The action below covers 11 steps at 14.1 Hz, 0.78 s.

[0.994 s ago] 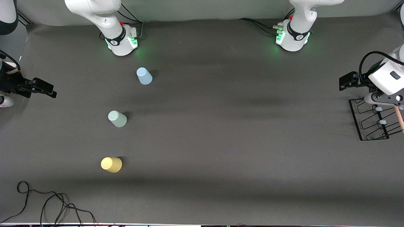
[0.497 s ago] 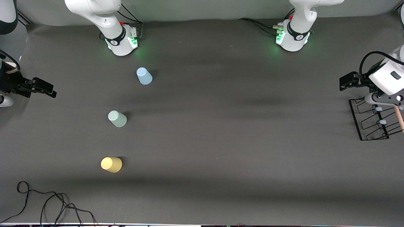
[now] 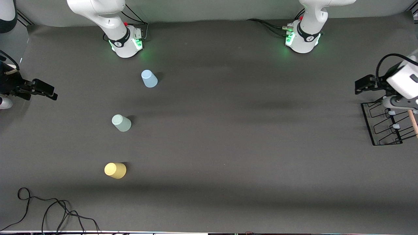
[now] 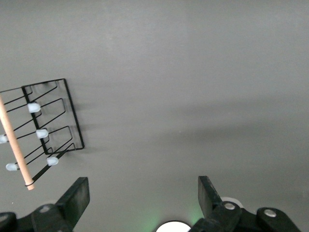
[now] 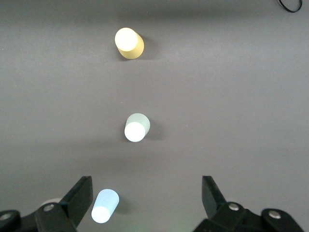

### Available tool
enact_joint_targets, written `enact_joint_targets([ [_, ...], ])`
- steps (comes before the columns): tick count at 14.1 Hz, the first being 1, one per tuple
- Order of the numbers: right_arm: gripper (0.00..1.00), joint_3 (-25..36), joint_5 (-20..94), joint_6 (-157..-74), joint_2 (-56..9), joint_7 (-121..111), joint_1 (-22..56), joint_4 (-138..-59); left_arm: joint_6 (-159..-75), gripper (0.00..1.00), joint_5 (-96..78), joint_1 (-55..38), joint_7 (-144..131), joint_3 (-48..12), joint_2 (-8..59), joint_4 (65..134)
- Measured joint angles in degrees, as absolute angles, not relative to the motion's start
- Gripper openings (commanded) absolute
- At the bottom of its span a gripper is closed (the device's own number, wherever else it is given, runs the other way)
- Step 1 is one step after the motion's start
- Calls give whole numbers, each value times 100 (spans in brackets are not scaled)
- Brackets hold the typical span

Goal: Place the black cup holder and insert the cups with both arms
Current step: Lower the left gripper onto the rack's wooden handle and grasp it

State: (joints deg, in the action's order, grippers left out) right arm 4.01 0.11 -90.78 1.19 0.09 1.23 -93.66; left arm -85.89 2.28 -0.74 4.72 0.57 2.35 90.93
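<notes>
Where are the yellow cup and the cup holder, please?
yellow cup (image 3: 115, 170), front view, on its side wall.
cup holder (image 4: 70, 112), left wrist view, on its black wire base frame.

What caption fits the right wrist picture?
Open right gripper above yellow cup, green cup and blue cup.

Robotics lab / test rig, not a home. Evidence: 2 white arms w/ green-lit bases (image 3: 125, 44) bolted along one edge of a surface (image 3: 228, 147) covered in plain dark grey mat, loose black cables (image 3: 49, 209) at its edge, no furniture or decor.
</notes>
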Motion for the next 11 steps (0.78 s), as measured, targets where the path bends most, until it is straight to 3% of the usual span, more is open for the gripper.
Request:
enact_joint_targets([
  [11, 100, 379, 11, -9072, 117, 4, 137, -9376, -8812, 100, 424, 1453, 2031, 126, 559, 9092],
])
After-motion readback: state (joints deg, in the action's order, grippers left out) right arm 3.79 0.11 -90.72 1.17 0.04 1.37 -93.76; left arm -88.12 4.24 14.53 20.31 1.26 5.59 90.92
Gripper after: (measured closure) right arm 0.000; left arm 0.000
